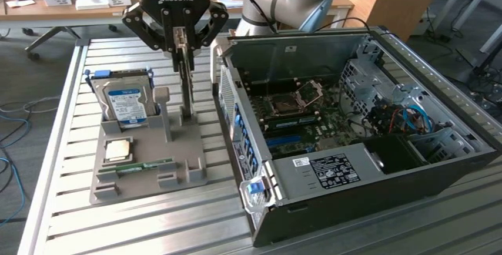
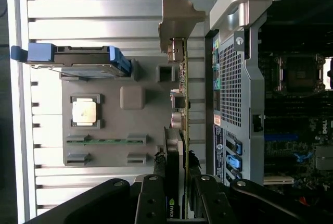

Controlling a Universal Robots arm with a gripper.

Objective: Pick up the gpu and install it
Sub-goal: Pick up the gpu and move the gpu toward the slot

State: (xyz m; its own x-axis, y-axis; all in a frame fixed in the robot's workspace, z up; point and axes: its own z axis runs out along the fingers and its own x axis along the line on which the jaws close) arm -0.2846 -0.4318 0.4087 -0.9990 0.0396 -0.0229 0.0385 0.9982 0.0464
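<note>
The gpu (image 1: 187, 84) stands on edge in the grey holder (image 1: 149, 175), a thin card with its lower end at the holder's slot. My gripper (image 1: 182, 52) comes down on it from above, its black fingers pressed against both faces of the card's upper part. In the wrist view the gpu (image 2: 180, 104) runs edge-on away from the gripper (image 2: 177, 182), with its silver end bracket (image 2: 177, 15) at the far end. Whether the card has left the slot I cannot tell.
The open computer case (image 1: 439, 167) lies at the exterior view's right of the holder, its motherboard (image 1: 314, 126) exposed. On the holder sit a hard drive (image 1: 126, 102) with a blue label, a processor chip (image 1: 117, 148) and a green memory stick (image 1: 145, 165). All rest on a slatted metal table (image 1: 63, 208).
</note>
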